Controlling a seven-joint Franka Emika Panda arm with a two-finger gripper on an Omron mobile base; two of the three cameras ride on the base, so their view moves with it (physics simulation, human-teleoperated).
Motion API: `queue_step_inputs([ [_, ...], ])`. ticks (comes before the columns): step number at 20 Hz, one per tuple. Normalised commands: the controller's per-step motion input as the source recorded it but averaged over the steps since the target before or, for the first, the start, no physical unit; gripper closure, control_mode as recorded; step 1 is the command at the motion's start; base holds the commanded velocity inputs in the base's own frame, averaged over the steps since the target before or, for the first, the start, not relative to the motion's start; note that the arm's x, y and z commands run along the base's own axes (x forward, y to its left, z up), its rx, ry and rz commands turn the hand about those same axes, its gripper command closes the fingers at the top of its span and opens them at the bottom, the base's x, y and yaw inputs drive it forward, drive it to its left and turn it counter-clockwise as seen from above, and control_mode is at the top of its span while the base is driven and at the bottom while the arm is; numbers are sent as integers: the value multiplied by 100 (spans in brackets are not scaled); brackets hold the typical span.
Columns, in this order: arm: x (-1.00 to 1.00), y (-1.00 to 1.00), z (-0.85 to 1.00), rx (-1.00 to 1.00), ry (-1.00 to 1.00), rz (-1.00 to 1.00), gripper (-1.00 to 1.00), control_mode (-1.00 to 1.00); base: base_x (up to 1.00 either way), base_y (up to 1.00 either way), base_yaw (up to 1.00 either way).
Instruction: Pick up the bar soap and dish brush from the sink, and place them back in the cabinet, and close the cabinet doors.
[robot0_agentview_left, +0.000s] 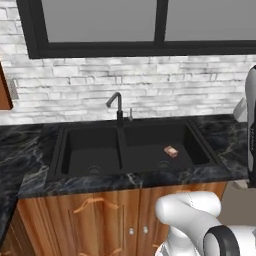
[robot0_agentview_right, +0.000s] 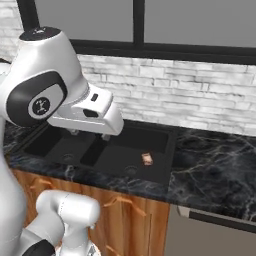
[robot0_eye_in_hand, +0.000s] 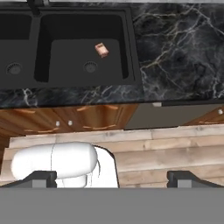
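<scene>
Gripper (robot0_eye_in_hand: 112, 179) hangs with its fingers spread wide and nothing between them, well apart from the sink (robot0_eye_in_hand: 131, 48). Bar soap (robot0_eye_in_hand: 101, 50) lies in the right basin, near its drain (robot0_eye_in_hand: 90, 67).

Matt black double-basin sink (robot0_eye_in_hand: 131, 52) set in glossy dark marbled stone counter (robot0_eye_in_hand: 179, 52); small pinkish-orange soap block (robot0_eye_in_hand: 102, 50) looks smooth; reddish-brown lower cabinet fronts (robot0_eye_in_hand: 78, 118) show wood grain.

All views overlook the sink (robot0_agentview_left: 131, 150) — (hand view highest).
</scene>
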Motion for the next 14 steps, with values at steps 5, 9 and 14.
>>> queue_step_inputs([
  [5, 0, 0, 0, 0, 0, 0, -100, 100, 29, 22, -23],
  [9, 0, 0, 0, 0, 0, 0, -100, 100, 20, 34, -22],
  [14, 0, 0, 0, 0, 0, 0, -100, 100, 26, 40, -20],
])
